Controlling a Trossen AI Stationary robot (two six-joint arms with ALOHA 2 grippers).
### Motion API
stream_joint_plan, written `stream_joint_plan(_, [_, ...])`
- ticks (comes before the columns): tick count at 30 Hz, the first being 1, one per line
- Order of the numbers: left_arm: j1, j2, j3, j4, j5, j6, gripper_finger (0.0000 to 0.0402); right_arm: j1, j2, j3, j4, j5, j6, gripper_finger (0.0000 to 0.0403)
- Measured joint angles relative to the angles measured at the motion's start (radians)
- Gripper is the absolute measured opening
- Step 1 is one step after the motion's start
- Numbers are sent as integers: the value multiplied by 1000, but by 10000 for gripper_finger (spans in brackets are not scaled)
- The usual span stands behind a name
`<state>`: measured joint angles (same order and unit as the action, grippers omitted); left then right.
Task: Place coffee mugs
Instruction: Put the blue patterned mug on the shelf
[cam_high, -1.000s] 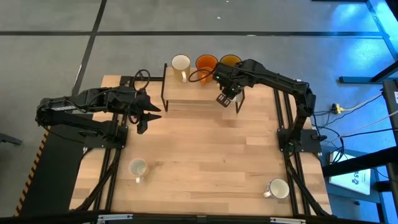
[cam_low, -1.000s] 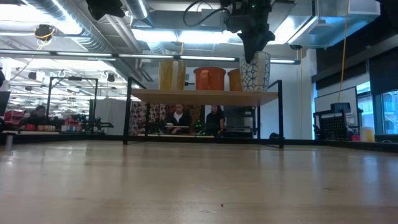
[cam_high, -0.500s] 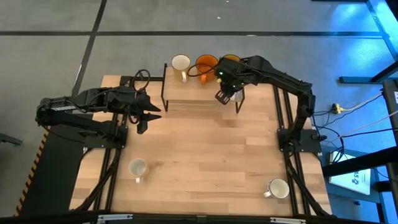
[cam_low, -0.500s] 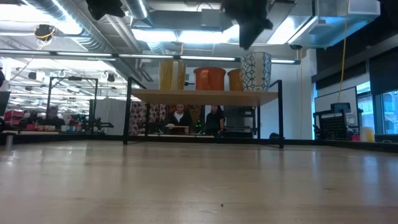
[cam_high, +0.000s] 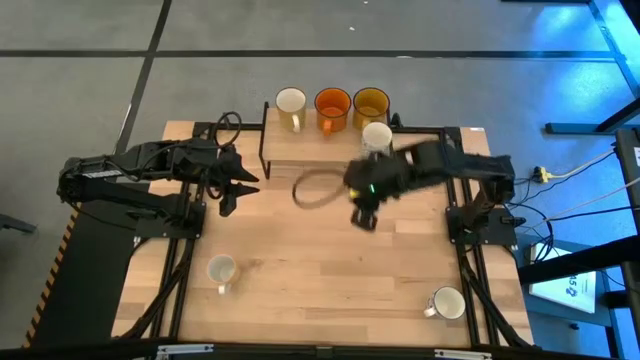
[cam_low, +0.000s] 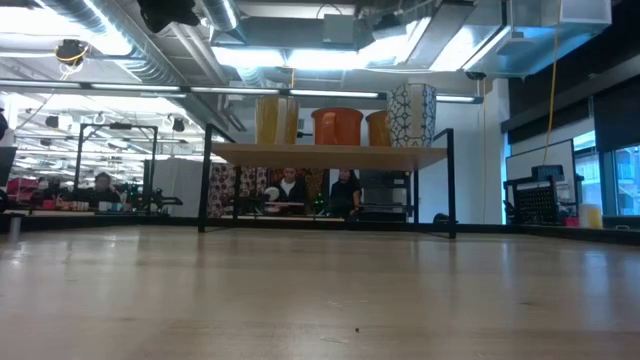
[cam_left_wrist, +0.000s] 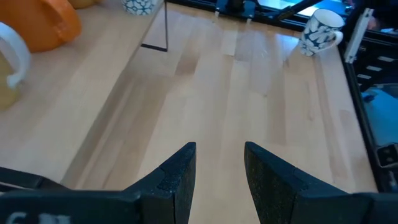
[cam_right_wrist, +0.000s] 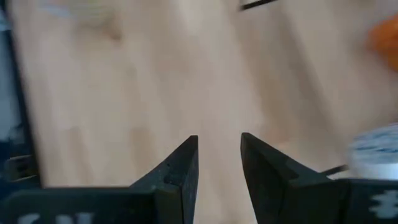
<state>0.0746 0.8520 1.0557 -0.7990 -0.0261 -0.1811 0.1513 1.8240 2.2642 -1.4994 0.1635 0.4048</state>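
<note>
Four mugs stand upright on a raised wooden shelf (cam_high: 310, 152) at the table's far edge: a cream one (cam_high: 291, 103), an orange one (cam_high: 332, 104), an amber-yellow one (cam_high: 370, 102) and a white patterned one (cam_high: 377, 137). The low view shows them side by side, the patterned mug (cam_low: 412, 114) rightmost. Two more white mugs stand on the table, one near left (cam_high: 221, 270) and one near right (cam_high: 447, 302). My right gripper (cam_high: 362, 217) is open and empty over the table's middle, in front of the shelf. My left gripper (cam_high: 240, 192) waits open at the table's left.
The shelf stands on thin black legs (cam_high: 264, 150), with bare tabletop under and in front of it. A loose cable loop (cam_high: 315, 188) hangs off the right arm over the table. People sit in the room beyond the table (cam_low: 290, 190).
My right gripper has risen from the patterned mug on the shelf and swung away toward the table's near edge, out over the table's middle. The patterned mug stays upright on the shelf's right end.
</note>
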Motion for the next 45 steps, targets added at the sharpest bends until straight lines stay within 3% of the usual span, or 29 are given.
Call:
stream_joint_plan(5, [-11, 0, 0, 0, 19, -11, 131, 168, 0, 0, -1, 9, 192, 106])
stream_joint_plan(13, [-38, 0, 0, 0, 16, -11, 131, 377, -14, -90, -72, 154, 540, 106])
stream_joint_plan(21, [-39, 0, 0, 1, 9, -12, 131, 512, -146, -402, -63, 88, 916, 106])
stream_joint_plan(26, [-39, 0, 0, 1, 9, -11, 131, 598, -241, -614, 32, 25, 1187, 106])
stream_joint_plan(29, [-39, 0, 0, 1, 9, -11, 131, 644, -266, -699, 88, 6, 1315, 106])
stream_joint_plan(33, [-39, 0, 0, 1, 9, -10, 131, 682, -269, -770, 108, -105, 1486, 108])
stream_joint_plan(37, [-39, 0, 0, 1, 9, -1, 131, 715, -269, -831, 137, -206, 1644, 137])
stream_joint_plan(45, [-39, 0, 0, 1, 9, 0, 131, 762, -269, -944, 300, -277, 1813, 212])
